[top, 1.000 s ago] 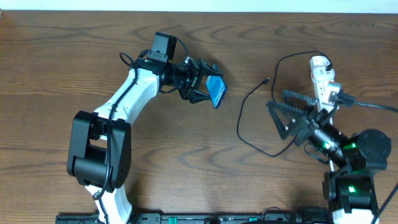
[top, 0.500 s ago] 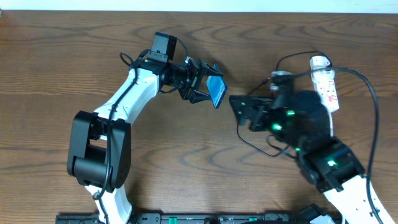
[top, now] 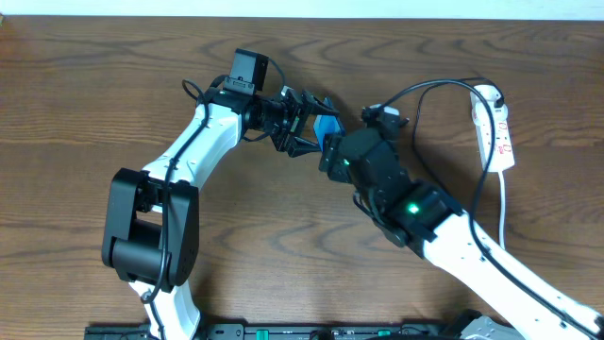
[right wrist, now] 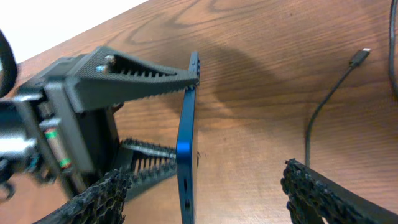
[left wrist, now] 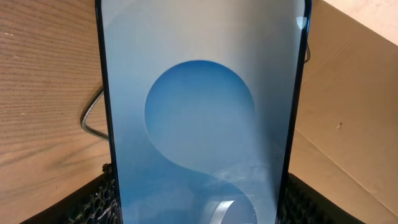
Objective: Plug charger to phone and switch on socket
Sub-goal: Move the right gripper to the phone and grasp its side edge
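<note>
My left gripper point(top: 317, 132) is shut on the phone point(top: 328, 126) and holds it on edge above the table. In the left wrist view the phone's blue screen point(left wrist: 199, 106) fills the frame between the left gripper's fingers point(left wrist: 199, 208). My right gripper point(top: 332, 153) is open, right at the phone. In the right wrist view its open fingers point(right wrist: 199, 199) straddle the phone's thin edge point(right wrist: 185, 143) without touching it. The charger's thin black cable and connector tip point(right wrist: 362, 56) lie on the table beyond. The white socket point(top: 500, 132) lies at the far right.
The right arm point(top: 415, 212) stretches diagonally across the table and hides most of the charger cable from above. A thick black robot cable point(top: 434, 87) arcs towards the socket. The socket's white cord point(top: 503, 203) runs towards the front.
My right arm has swung left from beside the socket across to the phone, with its gripper open. My left arm and the phone have not moved.
</note>
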`<state>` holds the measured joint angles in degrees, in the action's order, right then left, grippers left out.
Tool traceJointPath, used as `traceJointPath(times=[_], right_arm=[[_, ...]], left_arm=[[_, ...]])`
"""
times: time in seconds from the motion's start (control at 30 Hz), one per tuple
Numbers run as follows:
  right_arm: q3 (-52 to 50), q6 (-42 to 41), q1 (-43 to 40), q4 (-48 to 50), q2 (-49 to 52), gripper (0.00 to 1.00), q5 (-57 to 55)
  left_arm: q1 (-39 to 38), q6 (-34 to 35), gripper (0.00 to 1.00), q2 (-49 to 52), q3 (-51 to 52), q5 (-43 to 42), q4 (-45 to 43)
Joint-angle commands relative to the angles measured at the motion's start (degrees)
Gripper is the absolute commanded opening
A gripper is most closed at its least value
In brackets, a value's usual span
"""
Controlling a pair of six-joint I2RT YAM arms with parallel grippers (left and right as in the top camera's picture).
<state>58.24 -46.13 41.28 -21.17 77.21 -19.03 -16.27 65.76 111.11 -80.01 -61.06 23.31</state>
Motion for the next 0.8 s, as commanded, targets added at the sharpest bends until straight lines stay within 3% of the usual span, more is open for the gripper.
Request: traceJointPath(times=[0.0, 0.43, 0.77], right_arm=[[0.66, -2.32, 0.42, 2.08, 1.86, 0.76, -2.86], [0.66, -7.21, 0.39, 7.15, 8.09, 0.58, -0.92], [0.66, -7.21, 0.42, 8.52, 8.09, 0.34, -0.57]], left_arm=[[0.13, -0.98, 0.58, -1.07, -0.07, -1.92, -0.33], [0.13, -1.01, 0.58, -1.07, -0.07, -1.90, -0.31], [0.13, -1.03, 0.58, -1.07, -0.07, -1.90, -0.33]])
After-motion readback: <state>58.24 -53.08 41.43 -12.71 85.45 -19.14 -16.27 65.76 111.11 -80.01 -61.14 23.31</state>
